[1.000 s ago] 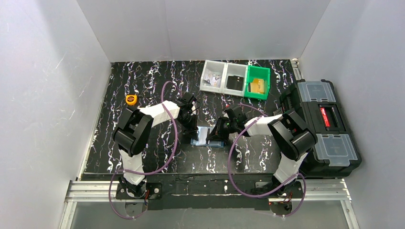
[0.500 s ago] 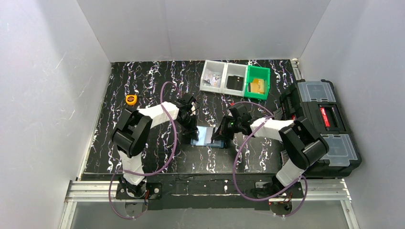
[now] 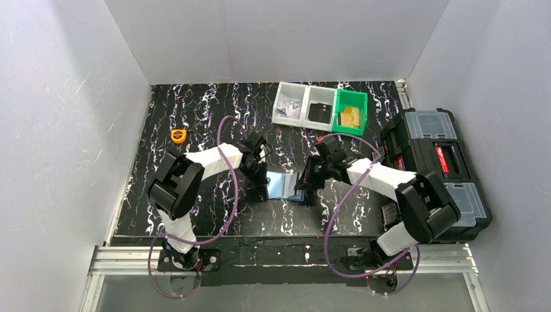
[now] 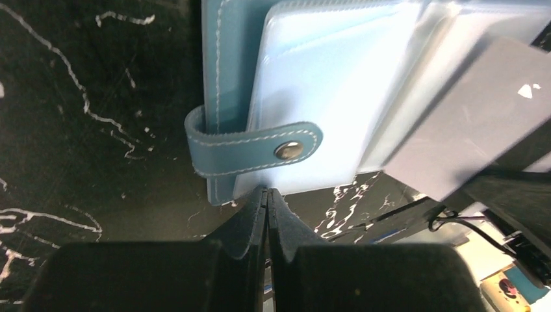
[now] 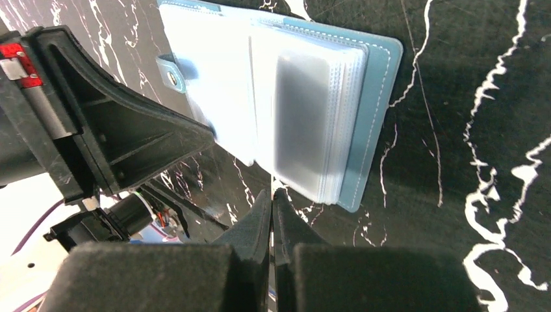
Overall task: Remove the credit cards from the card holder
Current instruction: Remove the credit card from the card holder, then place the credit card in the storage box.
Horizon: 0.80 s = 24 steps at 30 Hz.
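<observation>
The card holder (image 3: pixel 284 184) lies open on the black marbled table between my two grippers. It is dusty blue with a snap strap (image 4: pixel 260 146) and clear sleeves (image 5: pixel 221 84). My left gripper (image 4: pixel 266 192) is shut, its tips touching the holder's near edge by the strap; in the top view this left gripper (image 3: pixel 261 181) is at the holder's left side. My right gripper (image 5: pixel 272 194) is shut on a thin grey credit card (image 4: pixel 468 123) that slants up off the sleeves at the holder's right side (image 3: pixel 303 184). Another grey card (image 5: pixel 305 117) sits inside a sleeve.
Two clear bins (image 3: pixel 303 104) and a green bin (image 3: pixel 351 112) stand at the back of the table. A black toolbox (image 3: pixel 435 169) fills the right edge. An orange tape measure (image 3: pixel 178 135) lies at the left. White walls enclose the table.
My right gripper has closed at the holder's right edge and its arm has swung out to the right. The left gripper has stayed shut at the left edge.
</observation>
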### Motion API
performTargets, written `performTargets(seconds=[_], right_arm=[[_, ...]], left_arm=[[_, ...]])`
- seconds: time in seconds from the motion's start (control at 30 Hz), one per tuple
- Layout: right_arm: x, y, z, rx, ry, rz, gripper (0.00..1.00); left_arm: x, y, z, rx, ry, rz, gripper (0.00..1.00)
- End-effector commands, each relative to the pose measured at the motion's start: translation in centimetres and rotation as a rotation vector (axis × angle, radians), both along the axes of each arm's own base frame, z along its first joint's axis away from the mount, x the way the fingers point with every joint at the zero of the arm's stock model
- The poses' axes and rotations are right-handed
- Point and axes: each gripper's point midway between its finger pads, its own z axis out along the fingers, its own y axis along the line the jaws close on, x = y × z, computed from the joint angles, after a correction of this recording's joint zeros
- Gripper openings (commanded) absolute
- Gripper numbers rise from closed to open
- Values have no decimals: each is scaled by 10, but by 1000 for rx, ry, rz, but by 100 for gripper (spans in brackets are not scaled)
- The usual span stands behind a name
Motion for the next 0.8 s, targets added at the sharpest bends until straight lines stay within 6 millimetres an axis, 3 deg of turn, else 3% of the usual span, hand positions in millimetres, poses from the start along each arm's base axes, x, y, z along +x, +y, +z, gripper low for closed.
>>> performTargets(seconds=[0.0, 0.17, 0.27, 0.47, 0.6, 0.77], right_arm=[[10, -7, 29, -20, -67, 2, 1], [20, -16, 49, -35, -96, -15, 1], [27, -23, 62, -42, -118, -31, 1], [45, -43, 83, -63, -149, -91, 1], [61, -55, 98, -77, -184, -128, 1], [93, -71, 116, -93, -212, -183, 1]], left_arm=[[-17, 26, 1, 120, 22, -11, 0], [-1, 15, 35, 75, -43, -27, 1], [8, 8, 59, 41, -84, -37, 11], [17, 1, 100, -21, -162, -62, 44], [20, 0, 118, -61, -204, -79, 72], [20, 0, 134, -95, -242, -92, 98]])
